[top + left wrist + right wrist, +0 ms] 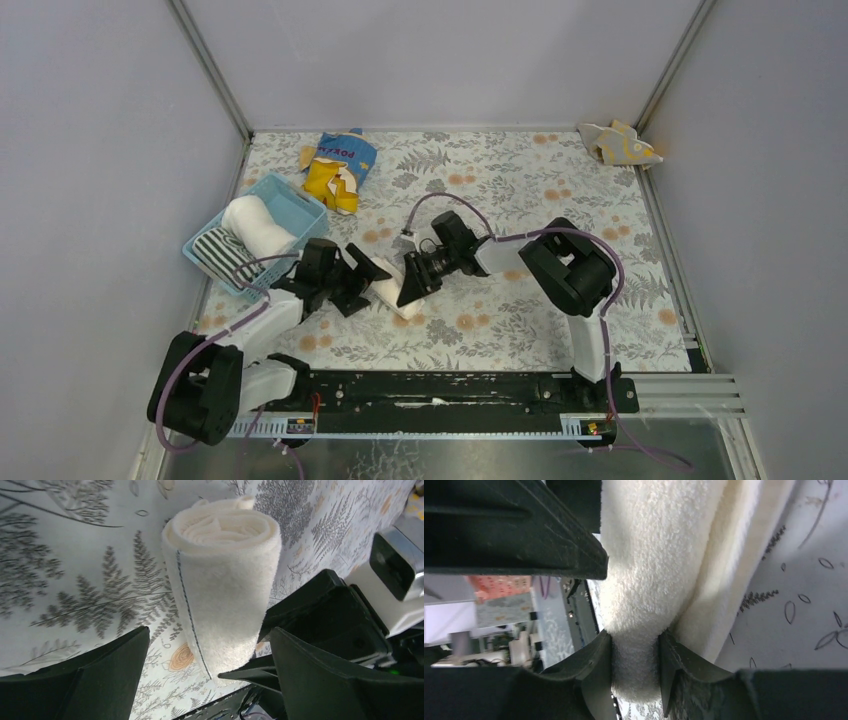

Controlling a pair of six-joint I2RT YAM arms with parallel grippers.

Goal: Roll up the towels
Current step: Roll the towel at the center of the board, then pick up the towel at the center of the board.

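A rolled cream-white towel lies on the floral table between my two grippers. In the left wrist view the roll lies lengthwise between the spread fingers of my left gripper, which is open and not pressing it. My left gripper is at the roll's left end. My right gripper is shut on the roll's other end; the right wrist view shows its jaws pinching the towel at the gripper's tips. A beige towel with yellow marks lies at the far right corner.
A light blue basket at the left holds a rolled white towel and a black-and-white striped towel. A blue-and-yellow snack bag lies behind it. Grey walls close in the table on three sides.
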